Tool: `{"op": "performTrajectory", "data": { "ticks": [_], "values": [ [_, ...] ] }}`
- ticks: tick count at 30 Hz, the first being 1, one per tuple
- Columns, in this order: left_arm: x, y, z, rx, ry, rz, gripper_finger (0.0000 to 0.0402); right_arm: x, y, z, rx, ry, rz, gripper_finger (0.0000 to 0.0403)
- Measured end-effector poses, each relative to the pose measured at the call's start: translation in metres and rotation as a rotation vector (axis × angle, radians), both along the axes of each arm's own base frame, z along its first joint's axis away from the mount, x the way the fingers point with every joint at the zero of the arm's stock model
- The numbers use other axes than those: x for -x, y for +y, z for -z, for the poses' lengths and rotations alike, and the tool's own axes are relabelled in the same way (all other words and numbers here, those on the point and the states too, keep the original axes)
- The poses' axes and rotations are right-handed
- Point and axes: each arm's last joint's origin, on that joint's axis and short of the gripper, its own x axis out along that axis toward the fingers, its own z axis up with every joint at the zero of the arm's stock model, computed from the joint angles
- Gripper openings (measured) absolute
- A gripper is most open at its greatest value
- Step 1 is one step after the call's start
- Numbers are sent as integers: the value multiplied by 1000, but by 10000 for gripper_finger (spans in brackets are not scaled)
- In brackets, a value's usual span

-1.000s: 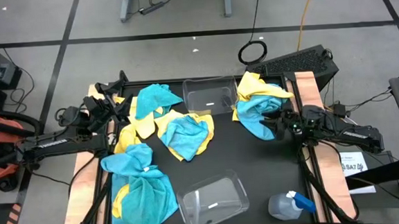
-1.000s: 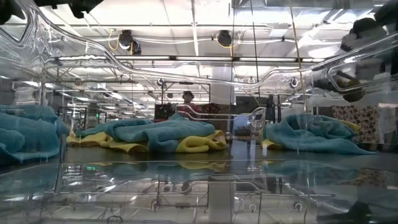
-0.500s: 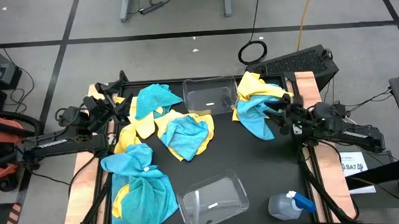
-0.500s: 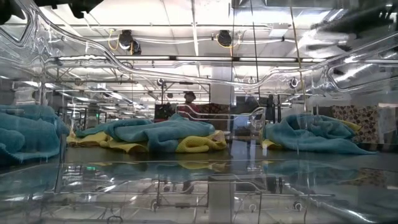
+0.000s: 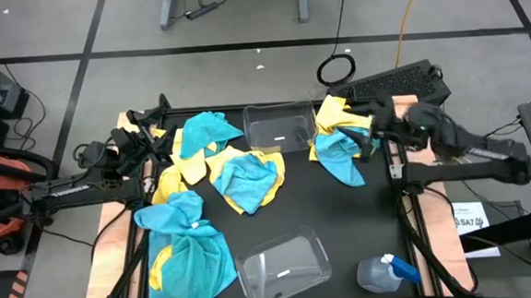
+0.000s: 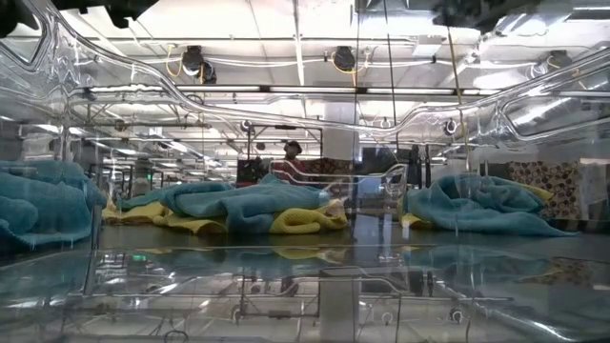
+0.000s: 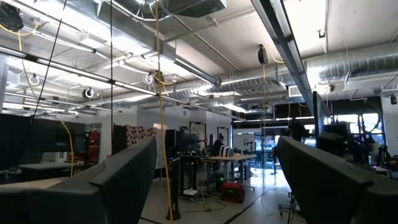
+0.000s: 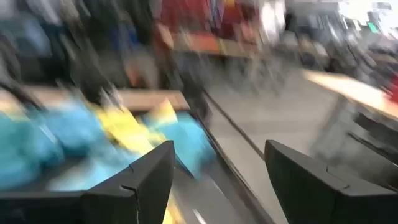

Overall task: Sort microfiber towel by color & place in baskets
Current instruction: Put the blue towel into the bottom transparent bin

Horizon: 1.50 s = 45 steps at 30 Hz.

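The right wrist view is smeared with motion, so only blurs of turquoise and yellow show past the right arm's own fingers (image 8: 143,186), and the low view looks through the clear wall of a basket, which warps much of what lies behind it. The right gripper (image 5: 368,135) reaches in from the bench's (image 5: 344,227) right edge, raised over the yellow-and-turquoise towel heap (image 5: 339,144) just right of the far basket (image 5: 278,130); its fingers stand apart with nothing between them, the heap just below and beside them. The left gripper (image 5: 154,137) waits well left of that basket, fingers spread wide and empty, pointing out into the room. More towels (image 5: 240,178) lie in front of the far basket, another pile (image 5: 189,251) beside the near basket (image 5: 285,266), both baskets holding none.
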Motion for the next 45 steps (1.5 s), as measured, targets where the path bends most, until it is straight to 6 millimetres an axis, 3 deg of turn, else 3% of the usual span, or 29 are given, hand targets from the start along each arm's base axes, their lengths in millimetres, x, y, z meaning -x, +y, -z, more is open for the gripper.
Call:
{"op": "performTrajectory", "data": {
  "ticks": [3,7,16,22,30,35,39,45],
  "values": [
    [0,0,0,0,0,0,335,-18,-8,-7,31,268,94,242],
    [0,0,0,0,0,0,335,-36,-18,-3,-6,544,120,242],
    [0,0,0,0,0,0,335,-59,-47,60,-179,985,193,242],
    [0,0,0,0,0,0,335,-74,-60,101,-229,1086,185,242],
    [0,0,0,0,0,1,335,-83,-77,142,-238,1179,221,242],
    [0,0,0,0,0,0,335,-80,-87,147,-266,1194,256,242],
    [0,0,0,0,0,0,335,-75,-89,138,-272,1149,273,242],
    [0,0,0,0,0,0,335,-76,-89,138,-401,1072,168,242]
  ]
}}
